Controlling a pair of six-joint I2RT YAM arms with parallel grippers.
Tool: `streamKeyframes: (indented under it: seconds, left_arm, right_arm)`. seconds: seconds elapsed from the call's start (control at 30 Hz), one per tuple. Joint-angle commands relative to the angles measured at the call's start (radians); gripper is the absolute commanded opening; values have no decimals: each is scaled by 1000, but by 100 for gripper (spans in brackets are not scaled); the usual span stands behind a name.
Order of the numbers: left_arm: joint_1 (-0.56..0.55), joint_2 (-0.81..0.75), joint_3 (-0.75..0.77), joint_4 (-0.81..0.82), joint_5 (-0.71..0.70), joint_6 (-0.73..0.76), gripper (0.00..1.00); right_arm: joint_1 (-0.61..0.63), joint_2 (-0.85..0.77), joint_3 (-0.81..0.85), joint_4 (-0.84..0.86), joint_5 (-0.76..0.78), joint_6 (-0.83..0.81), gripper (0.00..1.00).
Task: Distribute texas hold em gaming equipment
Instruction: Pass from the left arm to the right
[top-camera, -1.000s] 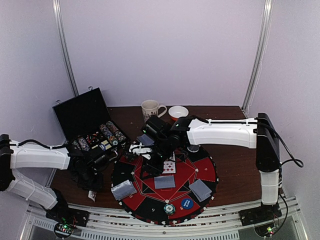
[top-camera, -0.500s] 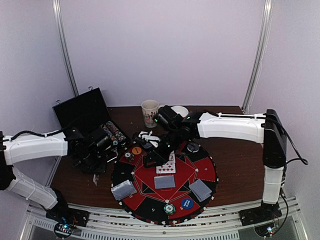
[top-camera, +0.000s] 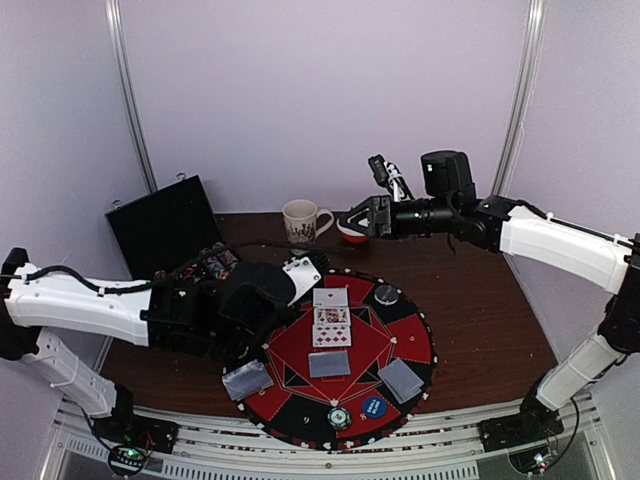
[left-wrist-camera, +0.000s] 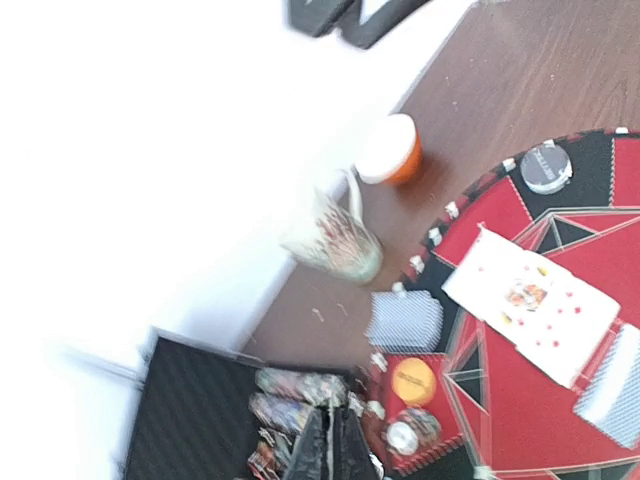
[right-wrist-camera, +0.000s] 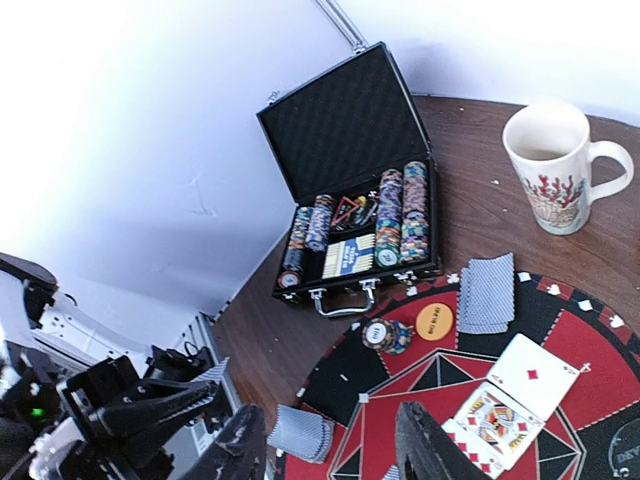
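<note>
Face-up playing cards (top-camera: 331, 325) lie at the mat's centre, with grey-blue face-down piles (top-camera: 247, 380) around them. An orange disc (right-wrist-camera: 434, 321) and a small striped chip stack (right-wrist-camera: 385, 335) sit on the mat's left rim. A blue disc (top-camera: 373, 407) lies at the front and a dark disc (top-camera: 386, 294) at the back. My left gripper (left-wrist-camera: 337, 445) hangs above the case's chips (right-wrist-camera: 400, 215), shut on a card (right-wrist-camera: 213, 372) seen edge-on. My right gripper (right-wrist-camera: 330, 450) is raised high near the back wall, open, nothing between its fingers.
The open black case (top-camera: 160, 225) stands at the back left. A mug (top-camera: 300, 220) and an orange bowl (left-wrist-camera: 390, 150) stand behind the round red-and-black mat (top-camera: 410, 335). My left arm (top-camera: 90, 310) stretches across the front left. A metal rail runs along the near edge.
My right arm has lifted off the mat and swung back and up to the right. My left arm has moved right toward the mat, and its jaws have closed.
</note>
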Motion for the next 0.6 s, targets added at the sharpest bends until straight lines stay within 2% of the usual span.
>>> streamKeyframes:
  seconds: [0.0,0.1,0.17,0.23,0.33,0.47,0.57]
  left_arm:
    - [7,-122,-135,713,-18,668,0]
    - [7,-164,-129,697,187,687,0]
    - [8,-186,-113,659,320,629,0]
    - [22,-216,-100,617,460,513,0]
    - [50,-237,-53,519,624,378,0]
    - [61,-225,23,383,702,301,0]
    - [67,-204,81,295,748,243,0]
  right_arm:
    - [5,-21,-48,157,-57,185,47]
    - [4,-21,-55,214,-84,244,48]
    - [9,-27,-61,269,-123,267,48]
    - [24,-49,-73,319,-160,212,48]
    - [54,-118,-97,293,-213,-20,48]
    - [64,-240,-150,214,-226,-371,53]
    - [69,-296,-176,160,-213,-529,55]
